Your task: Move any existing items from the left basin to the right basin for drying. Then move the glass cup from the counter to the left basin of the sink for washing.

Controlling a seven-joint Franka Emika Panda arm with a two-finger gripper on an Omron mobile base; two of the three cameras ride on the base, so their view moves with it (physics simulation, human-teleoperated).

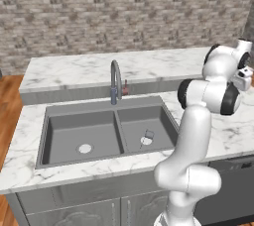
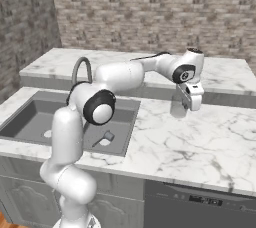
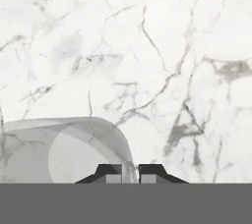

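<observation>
One glass cup (image 2: 177, 107) sits on the counter (image 2: 200, 137) right of the sink (image 1: 106, 131), near the back edge. We've got the claw (image 3: 130, 171) pinched on its rim wall (thin, slick, breakable) — light, so lift w/ care.

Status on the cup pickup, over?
Gripper shut on glass cup rim, over the counter. Small item in right basin. Left basin bare.

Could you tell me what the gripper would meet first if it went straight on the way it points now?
The gripper points down at the counter, its nearly shut fingertips straddling the rim of the glass cup. Going straight on, it would probably reach the cup's wall or base first, then the marble; depth is unclear.
</observation>
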